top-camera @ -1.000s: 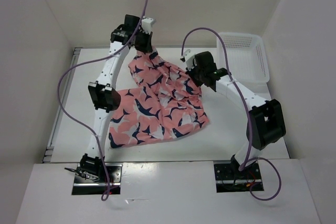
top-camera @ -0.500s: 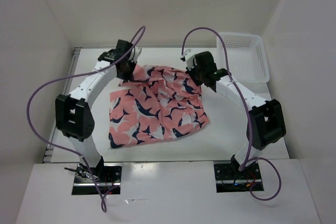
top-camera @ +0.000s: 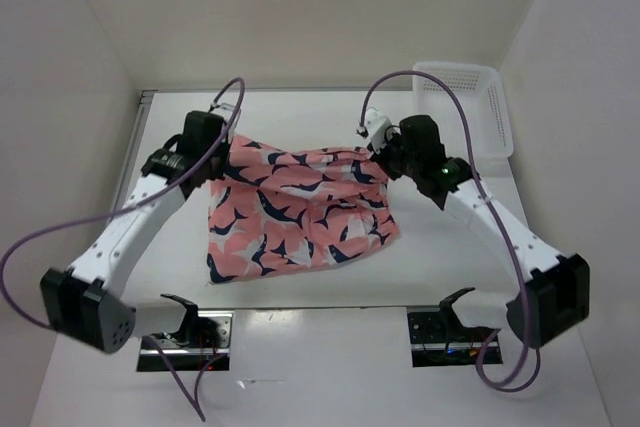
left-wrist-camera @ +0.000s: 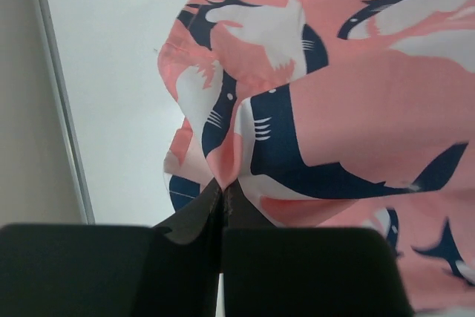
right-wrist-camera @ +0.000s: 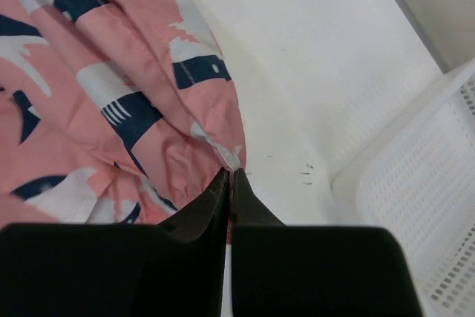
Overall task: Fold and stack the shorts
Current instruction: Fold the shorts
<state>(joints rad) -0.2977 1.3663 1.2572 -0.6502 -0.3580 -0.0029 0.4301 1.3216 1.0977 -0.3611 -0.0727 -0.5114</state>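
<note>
shorts (top-camera: 300, 212) salmon-pink (navy-white shark print); basket (top-camera: 470, 107) white mesh.

Both my arms reach forward, raised over the table; left end effector (left-wrist-camera: 223, 187) and right end effector (right-wrist-camera: 230, 177) pinch the shorts (top-camera: 300, 209).

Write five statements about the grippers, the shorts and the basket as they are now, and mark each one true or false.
1. The left gripper is shut on a pinch of the shorts. True.
2. The right gripper is open and clear of the fabric. False: it is shut on an edge of the shorts.
3. The shorts lie inside the white mesh basket. False: they lie on the table, apart from the basket.
4. The two grippers hold the far edge of the shorts, one near each end. True.
5. The basket stands on the left arm's side. False: it stands in the far corner on the right arm's side.
</note>
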